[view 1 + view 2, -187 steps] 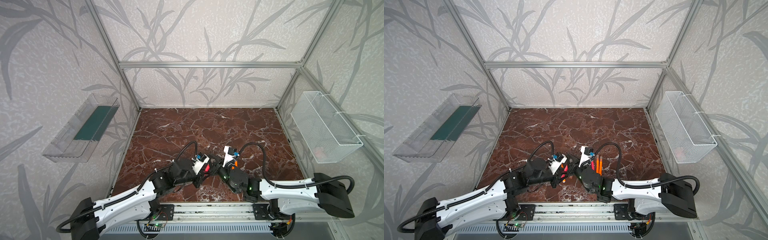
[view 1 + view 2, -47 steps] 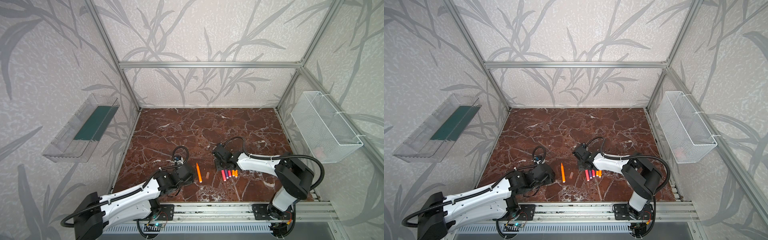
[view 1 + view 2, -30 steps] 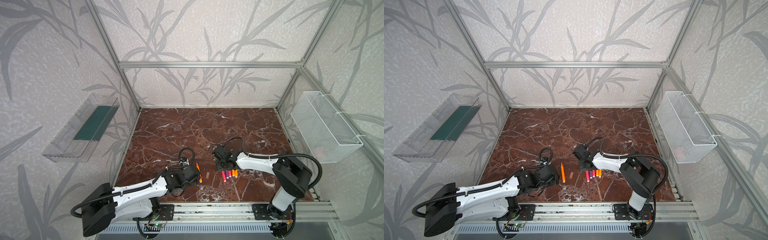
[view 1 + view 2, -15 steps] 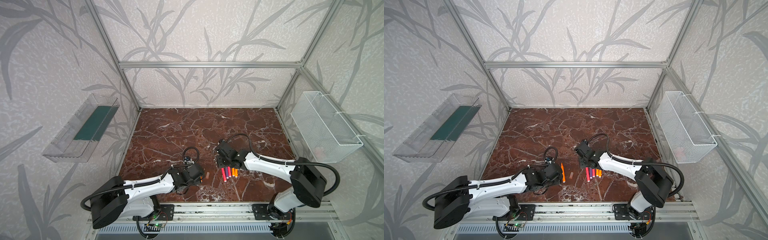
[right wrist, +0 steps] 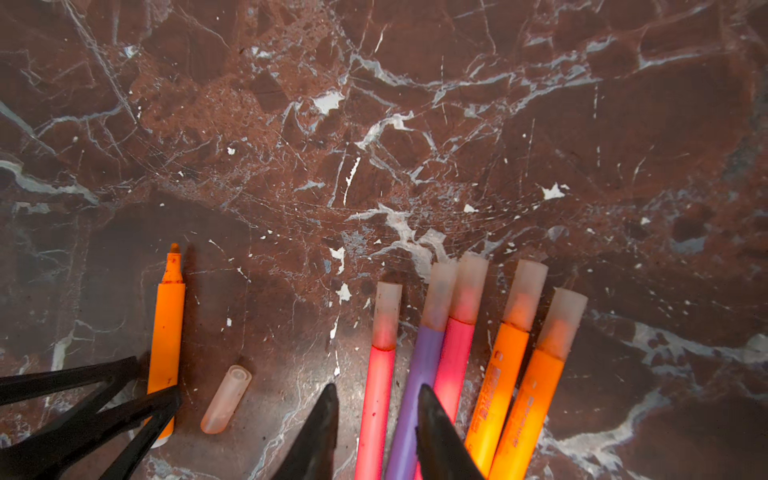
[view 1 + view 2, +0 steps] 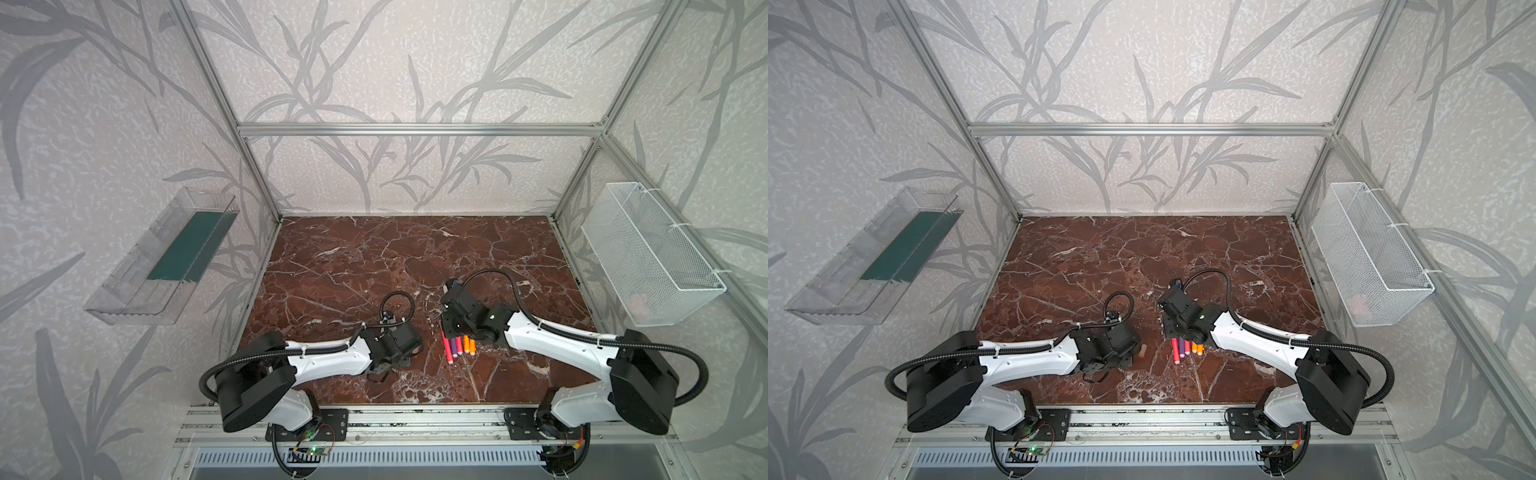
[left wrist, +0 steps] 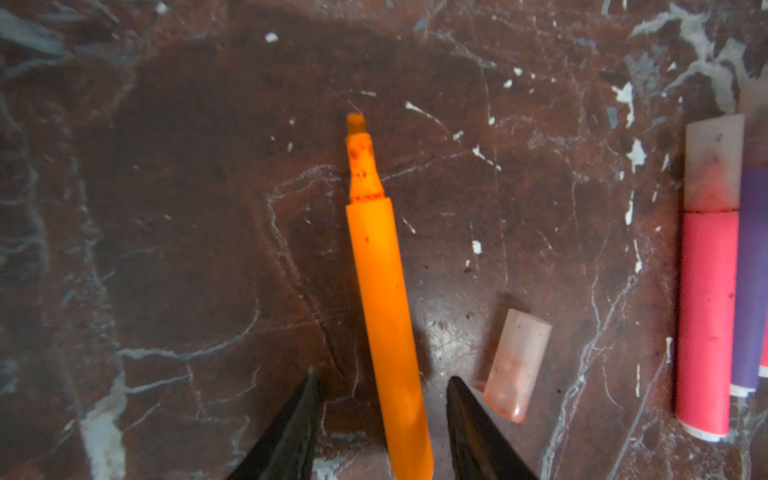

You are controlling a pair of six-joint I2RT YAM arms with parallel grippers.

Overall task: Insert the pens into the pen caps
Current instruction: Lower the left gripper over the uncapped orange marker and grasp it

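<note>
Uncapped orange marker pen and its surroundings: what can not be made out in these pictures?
- Uncapped orange marker pen: hidden under the left arm in both top views.
- Five capped marker pens: rear ends cut off by the right wrist view's edge, partly behind the right gripper.
- Print on one capped orange pen: too blurred to read.
- Pinkish thing in the white wire basket: too small, behind mesh.

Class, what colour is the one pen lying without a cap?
The uncapped pen is orange; the left wrist view shows it best.
</note>
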